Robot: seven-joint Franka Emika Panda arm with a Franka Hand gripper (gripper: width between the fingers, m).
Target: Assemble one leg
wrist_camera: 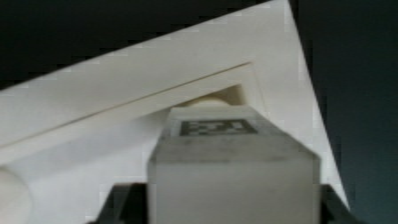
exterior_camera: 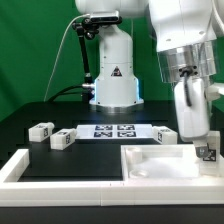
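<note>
The gripper (exterior_camera: 205, 150) is clenched on the leg (wrist_camera: 221, 165). In the wrist view the block w/ its square tag sits tight between the two dark fingers, tag face toward the camera. In the exterior view the arm stands at the exterior view's right, and the leg hangs at the near right corner of the white panel (exterior_camera: 150, 168). It is either just above the recessed floor or already touching it; the pics do not show which. The wrist view shows the leg's front end pointing into the panel's corner, where a pale rounded feature sits. This is prob. the mounting spot, but it is too blurred to be sure.

Judged from this, the step in hand is seating the leg in that corner. To do it well the arm should hold the leg straight, centre it on the corner feature, and lower slowly w/o side push, as the panel may slide on the black table (exterior_camera: 30, 112). The grip should not loosen until the leg is caught. If twisting is needed, small turns w/ light downward pressure are safer.

A spare leg (exterior_camera: 41, 130) lies well apart, at the exterior view's left past the marker board (exterior_camera: 113, 130).
</note>
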